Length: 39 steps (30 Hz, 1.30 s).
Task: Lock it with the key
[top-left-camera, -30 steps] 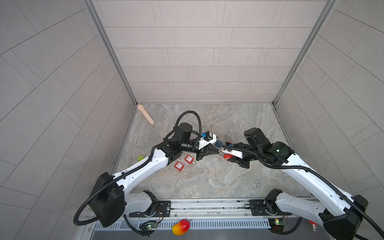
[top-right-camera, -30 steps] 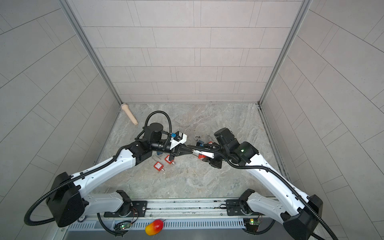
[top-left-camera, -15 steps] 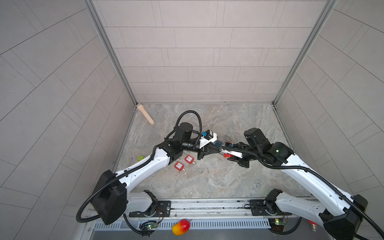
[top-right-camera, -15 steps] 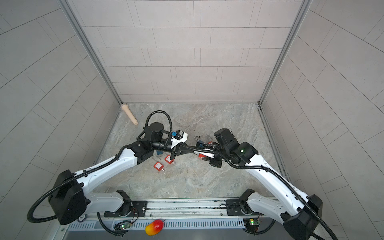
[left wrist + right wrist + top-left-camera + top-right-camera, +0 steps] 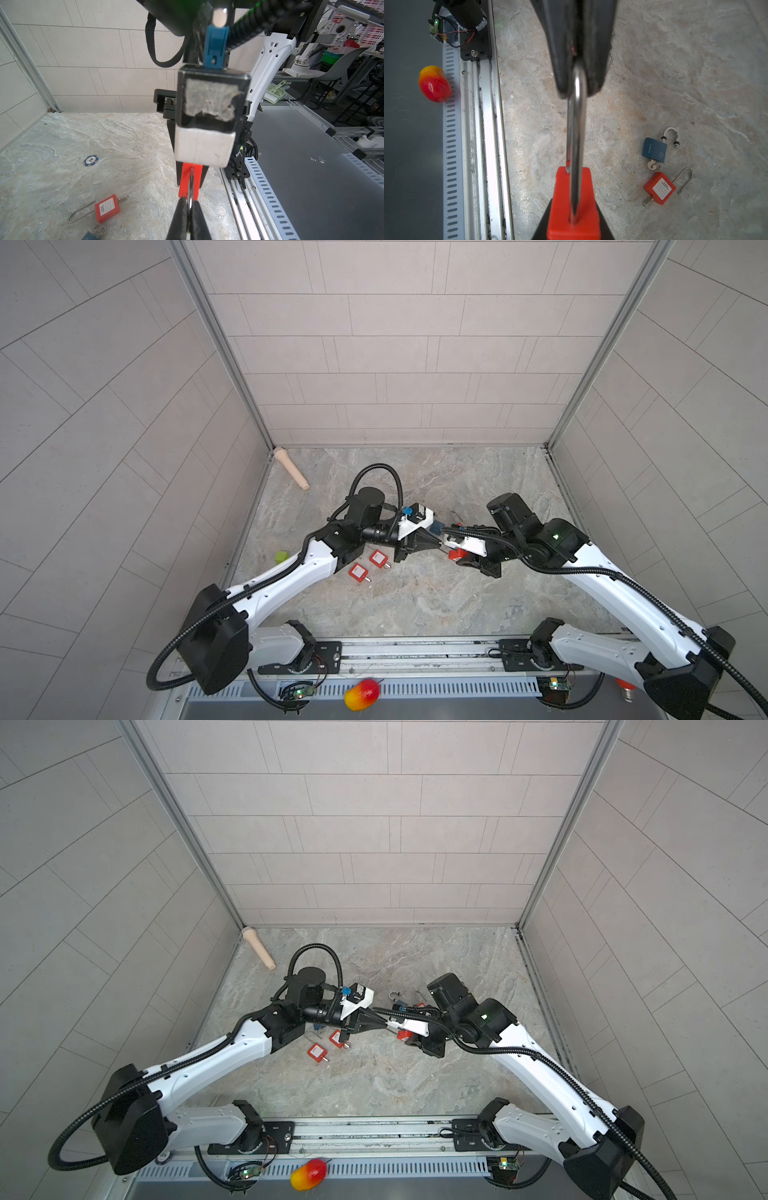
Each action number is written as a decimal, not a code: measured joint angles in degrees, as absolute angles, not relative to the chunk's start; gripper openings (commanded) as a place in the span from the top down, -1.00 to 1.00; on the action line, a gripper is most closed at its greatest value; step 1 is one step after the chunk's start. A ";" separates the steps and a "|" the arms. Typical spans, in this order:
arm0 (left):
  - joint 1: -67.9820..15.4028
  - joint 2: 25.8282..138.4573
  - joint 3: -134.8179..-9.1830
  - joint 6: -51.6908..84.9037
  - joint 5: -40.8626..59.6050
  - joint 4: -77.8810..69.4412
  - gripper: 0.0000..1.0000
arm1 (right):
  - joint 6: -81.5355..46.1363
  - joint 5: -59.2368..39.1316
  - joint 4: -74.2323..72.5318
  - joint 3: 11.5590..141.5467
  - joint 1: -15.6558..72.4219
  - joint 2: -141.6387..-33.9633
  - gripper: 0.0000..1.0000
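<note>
A red padlock (image 5: 574,203) hangs in the air between both arms, above the marble table (image 5: 415,605). My right gripper (image 5: 574,218) is shut on its red body (image 5: 454,554). The steel shackle (image 5: 576,124) runs from the body to my left gripper (image 5: 190,204), which is shut on the shackle's bend. In both top views the two grippers meet tip to tip at the table's middle (image 5: 388,1025). The held lock's keyhole end is hidden. A key (image 5: 646,201) sticks out of another red padlock (image 5: 659,188) lying on the table.
Two red padlocks (image 5: 378,558) (image 5: 358,572) lie under the left forearm. A blue padlock (image 5: 654,149) with an open shackle lies nearby. There is also a poker chip (image 5: 90,160), a beige peg (image 5: 291,468) at the back left, a green block (image 5: 281,556) and a toy mango (image 5: 361,694) on the front rail.
</note>
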<state>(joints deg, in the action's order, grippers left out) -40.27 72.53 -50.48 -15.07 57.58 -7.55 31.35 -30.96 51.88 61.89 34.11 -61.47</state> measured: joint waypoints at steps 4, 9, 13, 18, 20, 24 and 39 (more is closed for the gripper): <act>-40.25 72.29 -50.48 -15.07 57.12 -7.40 1.00 | 31.31 -31.09 53.25 63.35 34.09 -62.74 1.00; -40.25 71.66 -50.48 -15.27 56.49 -7.42 1.00 | 31.35 -31.75 55.42 65.47 34.00 -64.25 1.00; -40.27 71.13 -50.43 -15.57 56.05 -7.60 1.00 | 31.51 -32.10 56.64 66.81 33.93 -64.86 1.00; -40.95 71.00 -49.89 -15.88 56.03 -8.51 1.00 | 32.42 -33.74 55.51 68.01 34.06 -64.82 1.00; -40.93 71.00 -49.80 -15.42 56.01 -8.73 1.00 | 32.77 -33.50 55.22 67.99 34.06 -64.79 1.00; -40.93 70.98 -49.80 -14.79 56.12 -9.43 1.00 | 33.04 -33.06 54.96 67.99 34.06 -64.18 1.00; -40.93 71.00 -47.05 -9.74 55.90 -17.78 1.00 | 34.11 -31.94 57.21 70.06 33.74 -64.12 0.41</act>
<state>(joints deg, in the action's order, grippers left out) -40.93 71.00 -47.05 -9.74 55.90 -17.78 34.11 -31.94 57.21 70.06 33.74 -64.12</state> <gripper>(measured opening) 0.052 0.255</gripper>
